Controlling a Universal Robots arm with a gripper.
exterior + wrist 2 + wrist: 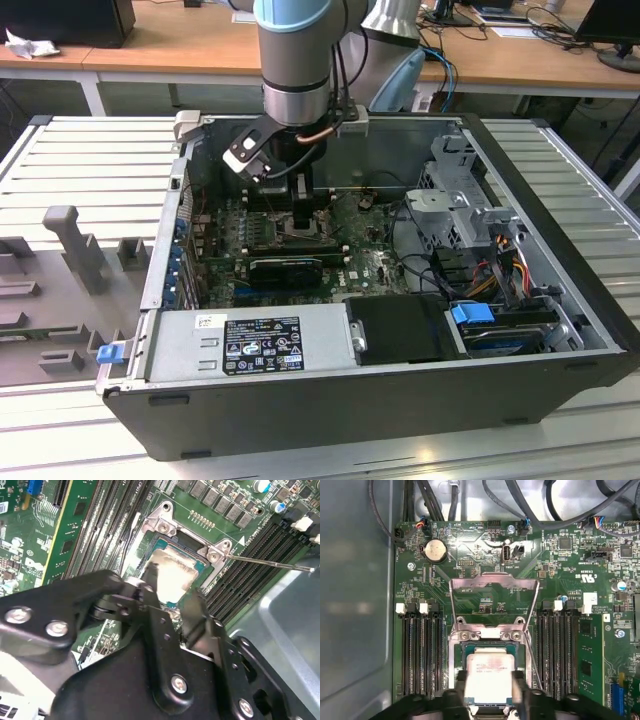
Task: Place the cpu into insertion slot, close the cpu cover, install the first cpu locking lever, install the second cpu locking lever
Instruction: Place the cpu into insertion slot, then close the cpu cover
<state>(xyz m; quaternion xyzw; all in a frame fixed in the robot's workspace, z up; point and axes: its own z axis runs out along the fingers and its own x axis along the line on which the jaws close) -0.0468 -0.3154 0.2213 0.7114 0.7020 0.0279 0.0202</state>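
One of four steps looks nearly done: the fingers (192, 612) clasp the cpu (489, 677) sitting in the insertion slot (453, 660), the cpu cover (494, 581) standing open.

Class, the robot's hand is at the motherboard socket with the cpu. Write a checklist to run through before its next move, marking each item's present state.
1. The cpu is lined up square within the insertion slot: ok.
2. The cpu is seated fully flat: cannot tell.
3. The cpu cover is swung up, clear of the slot: ok.
4. One locking lever is unlatched, off the cover: ok.
5. The hand is free of the cpu: cannot tell.
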